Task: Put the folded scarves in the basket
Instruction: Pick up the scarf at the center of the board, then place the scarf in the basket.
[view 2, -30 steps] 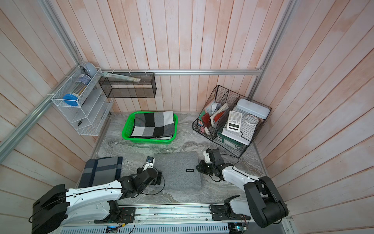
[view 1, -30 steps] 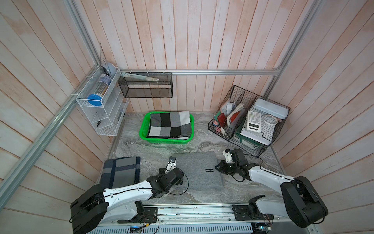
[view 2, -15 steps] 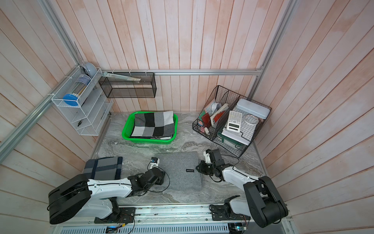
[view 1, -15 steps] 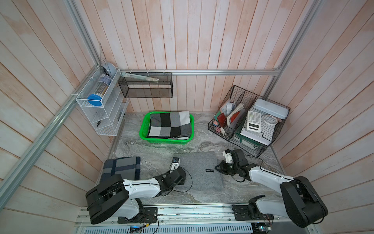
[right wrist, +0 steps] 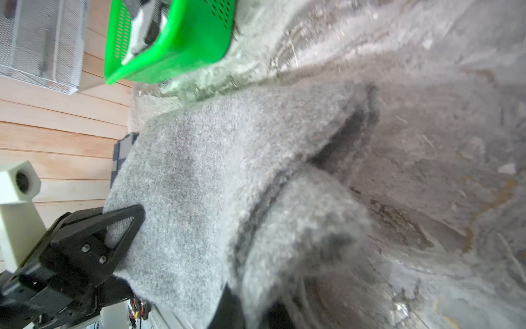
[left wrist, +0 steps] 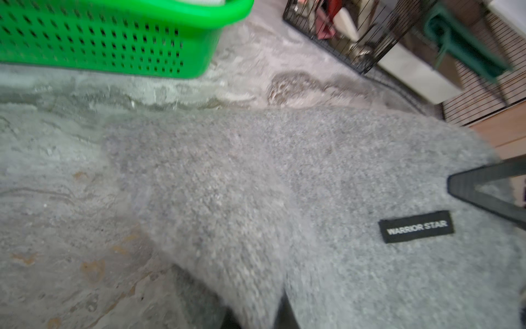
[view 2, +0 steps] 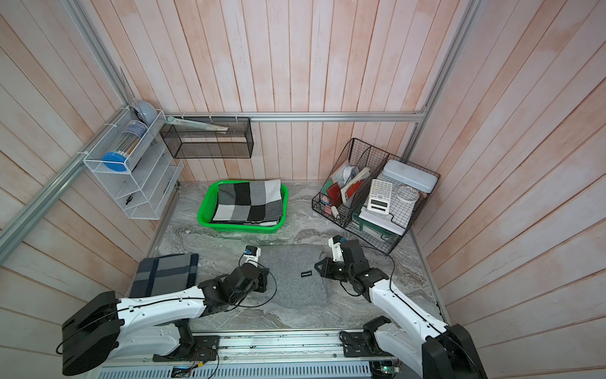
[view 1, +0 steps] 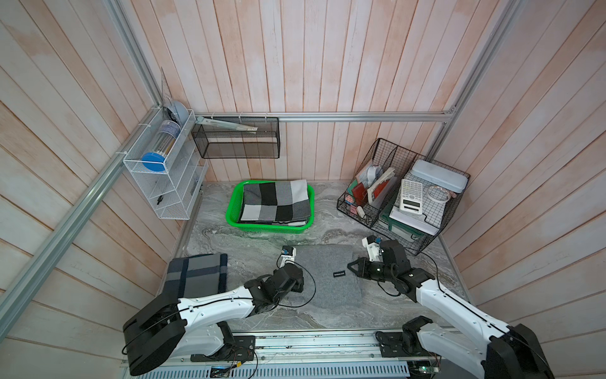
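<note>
In both top views, folded grey scarf held up off the marble table, front and centre, not in the basket. Basket behind it near the back wall, parted from the scarf by a strip of bare table, already holding a checked cloth. Left gripper at the scarf's left edge, right gripper at its right edge, near the black label. Both clenched on the scarf. Plaid cloth folded by the left wall, well apart. Wire organizer full of stationery in the right rear corner, just behind the right arm.

Left wrist view: scarf spread ahead, its near edge gathered up and pinched between the left gripper's dark jaws at the frame's edge — grasping fabric. Label reading WARRIOR STAR. One finger of the right gripper over the far edge. Green perforated basket beyond, with bare table between.

Right wrist view, blurred: scarf bunched into a hump between the right gripper's jaws — clamped on it, layers parted by a dark gap. Across the scarf, left gripper closed over the opposite edge, upper finger on top of the fabric. Basket further off, checked cloth inside.
</note>
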Robot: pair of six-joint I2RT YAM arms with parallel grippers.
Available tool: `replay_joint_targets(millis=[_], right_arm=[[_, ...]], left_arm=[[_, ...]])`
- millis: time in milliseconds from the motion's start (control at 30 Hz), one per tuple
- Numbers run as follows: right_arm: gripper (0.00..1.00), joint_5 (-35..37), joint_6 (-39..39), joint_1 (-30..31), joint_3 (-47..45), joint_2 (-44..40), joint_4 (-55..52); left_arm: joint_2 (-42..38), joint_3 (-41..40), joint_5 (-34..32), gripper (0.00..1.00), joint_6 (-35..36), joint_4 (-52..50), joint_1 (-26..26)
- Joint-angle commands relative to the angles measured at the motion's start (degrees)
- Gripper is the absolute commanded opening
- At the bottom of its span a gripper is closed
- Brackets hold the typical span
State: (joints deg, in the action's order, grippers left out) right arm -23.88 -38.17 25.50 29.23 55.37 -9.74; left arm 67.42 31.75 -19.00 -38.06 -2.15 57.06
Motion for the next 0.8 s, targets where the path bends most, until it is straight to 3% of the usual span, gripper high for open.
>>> replay_joint_targets(millis=[0, 100, 200, 300, 567, 767], right_arm=[[0.00, 2.88, -0.67, 0.39, 5.69, -1.34, -2.89], [0.00, 5.15, -0.12, 0.43, 10.61, 0.25, -2.39], [0.00, 7.88, -0.37, 0.40, 15.51, 4.34, 0.92], [0.00, 7.35, 1.47, 0.43, 24.71, 12.62, 0.77], [0.00, 5.76, 3.76, 0.46, 48.33, 37.57, 3.64], [0.00, 5.24, 5.12, 0.49, 65.08, 53.55, 1.95]], left_arm=[[-3.11, 4.69, -3.56, 0.00, 3.78, -5.24, -2.13], [-5.30, 7.39, -1.88, 0.00, 5.02, -8.01, -6.89], [-6.68, 9.87, 1.73, 0.00, 6.38, -10.42, -14.83], [-5.04, 14.15, 5.99, 0.00, 9.55, -12.31, -22.47], [6.86, 27.13, 10.78, 0.00, 15.34, -13.51, -38.33], [16.21, 35.95, 10.53, 0.00, 18.38, -14.03, -43.26]])
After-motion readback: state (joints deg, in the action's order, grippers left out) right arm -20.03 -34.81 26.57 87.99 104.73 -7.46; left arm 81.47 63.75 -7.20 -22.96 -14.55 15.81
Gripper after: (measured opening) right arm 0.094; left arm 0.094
